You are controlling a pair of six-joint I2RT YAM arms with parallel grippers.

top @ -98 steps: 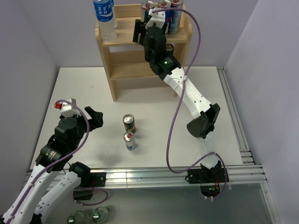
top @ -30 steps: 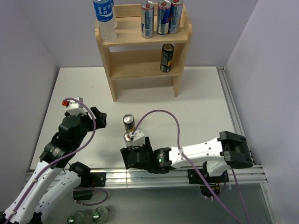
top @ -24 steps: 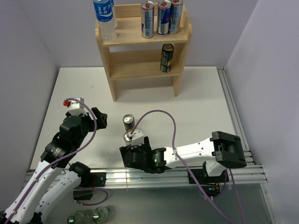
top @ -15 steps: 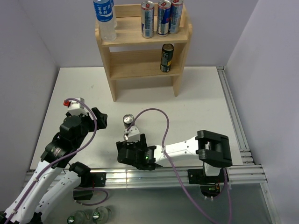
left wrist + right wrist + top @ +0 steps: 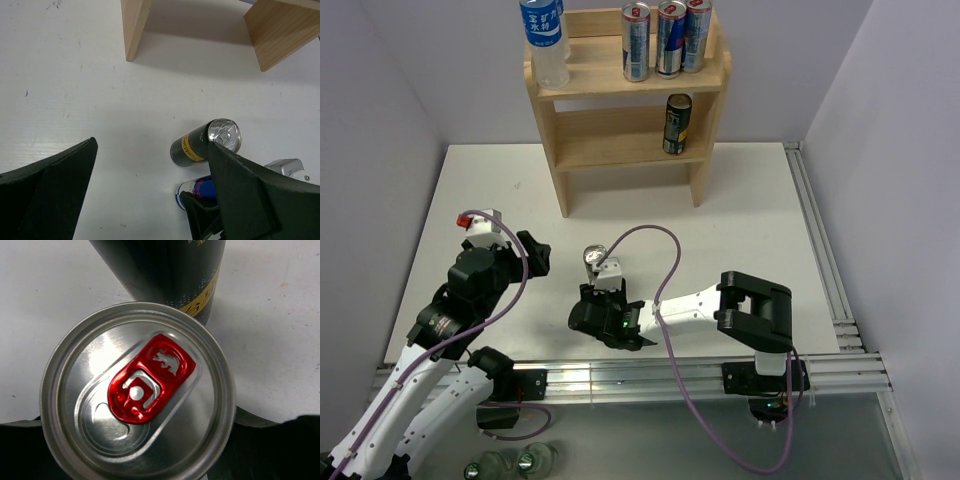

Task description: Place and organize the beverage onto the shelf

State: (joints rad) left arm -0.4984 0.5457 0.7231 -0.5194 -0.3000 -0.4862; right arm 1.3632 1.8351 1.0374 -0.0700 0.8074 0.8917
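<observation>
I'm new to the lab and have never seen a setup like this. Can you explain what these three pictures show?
Two robot arms are bolted to a white table. One picture looks down from above; the other two come from a camera on each wrist. The left claw is open and empty. The right claw sits around a red-tabbed can; whether it grips is unclear. A black can stands beside it. The wooden shelf holds two water bottles and three cans on top, one dark can below.

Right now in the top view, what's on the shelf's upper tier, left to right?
Upper tier of the shelf: water bottle → second bottle partly behind it → left can → middle can → right can.
</observation>
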